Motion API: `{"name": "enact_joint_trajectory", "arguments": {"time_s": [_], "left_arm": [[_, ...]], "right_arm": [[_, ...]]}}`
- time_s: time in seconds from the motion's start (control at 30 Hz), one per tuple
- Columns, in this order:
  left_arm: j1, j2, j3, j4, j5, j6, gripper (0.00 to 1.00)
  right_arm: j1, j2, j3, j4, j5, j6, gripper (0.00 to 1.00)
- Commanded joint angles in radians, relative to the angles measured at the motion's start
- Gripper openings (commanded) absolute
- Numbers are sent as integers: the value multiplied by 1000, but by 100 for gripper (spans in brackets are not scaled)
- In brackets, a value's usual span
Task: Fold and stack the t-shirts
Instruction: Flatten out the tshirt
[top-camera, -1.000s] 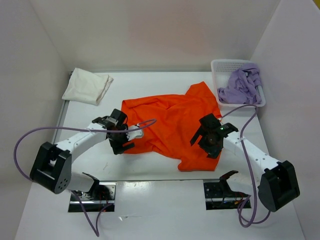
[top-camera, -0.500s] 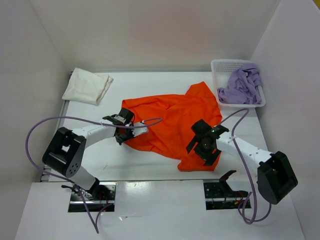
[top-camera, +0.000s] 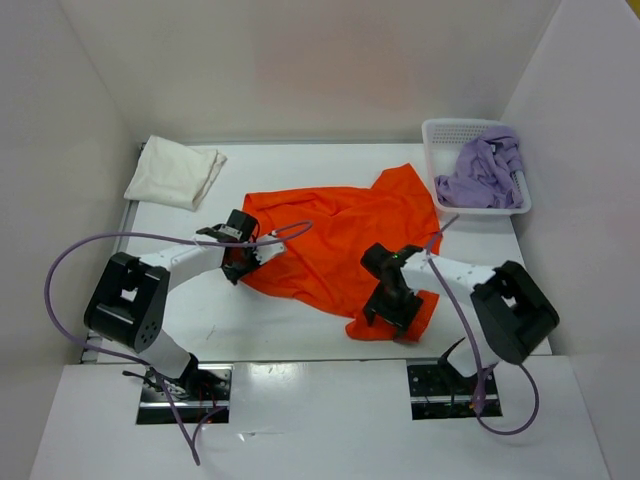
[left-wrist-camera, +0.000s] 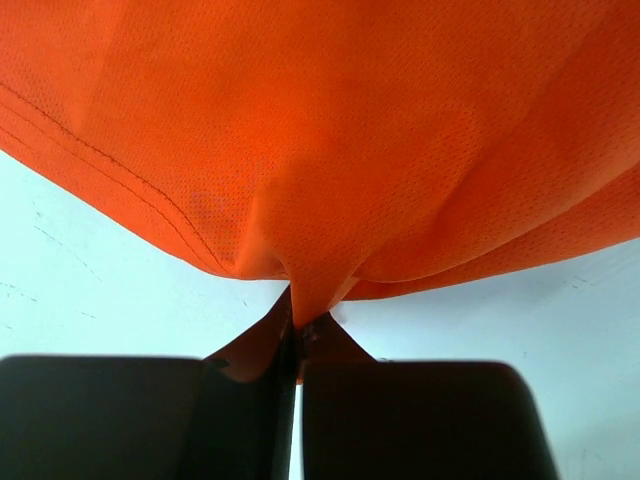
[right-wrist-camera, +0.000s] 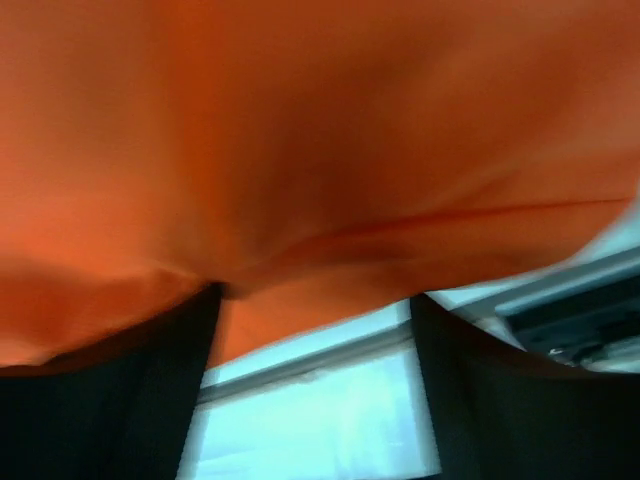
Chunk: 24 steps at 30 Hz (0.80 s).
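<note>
Pinching orange t-shirt (top-camera: 340, 235) hem, left gripper (left-wrist-camera: 297, 338) clamped; right gripper (right-wrist-camera: 315, 310), fingers apart, at its near corner.

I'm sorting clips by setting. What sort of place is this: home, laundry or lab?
Most likely a lab test cell: a white table boxed in by plain white panels, a left arm and right arm bolted at its near edge, and only laundry props, an orange t-shirt, a folded white cloth and a white basket with a purple cloth in it.

left fingers (left-wrist-camera: 420, 420) closed, orange t-shirt (top-camera: 340, 235) edge pinched
</note>
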Motion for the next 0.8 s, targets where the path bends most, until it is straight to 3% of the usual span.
{"name": "enact_joint_trajectory", "arguments": {"time_s": [0.0, 0.03, 0.07, 0.13, 0.2, 0.33, 0.37, 0.4, 0.43, 0.5, 0.67, 0.77], "left_arm": [[21, -20, -22, -26, -2, -48, 0], [21, -21, -22, -26, -2, -48, 0], [32, -31, -22, -26, -2, -60, 0], [44, -31, -13, -6, -12, -60, 0], [103, -6, 39, 15, -35, -50, 0], [154, 33, 112, -13, 4, -50, 0], [163, 44, 127, -29, 15, -59, 0], [164, 44, 127, -40, 37, -59, 0], [164, 44, 127, -49, 49, -59, 0], [153, 30, 101, -49, 61, -59, 0], [139, 12, 68, -70, 72, -68, 0], [139, 12, 68, -81, 72, -79, 0]], "right_arm": [[11, 140, 84, 61, 144, -61, 67], [-1, 162, 107, 61, 164, -78, 52], [-15, 180, 132, 61, 203, -117, 22], [-33, 245, 213, 85, 248, -161, 1], [-44, 358, 404, 94, 364, -281, 0], [-44, 430, 505, 134, 386, -378, 1], [-44, 430, 517, 134, 386, -389, 9], [-44, 412, 517, 149, 373, -405, 38], [-44, 383, 491, 162, 360, -405, 57], [-44, 252, 405, 189, 305, -393, 85], [-16, -86, 237, 176, 199, -276, 90], [-7, -146, 186, 122, 173, -166, 90]]}}
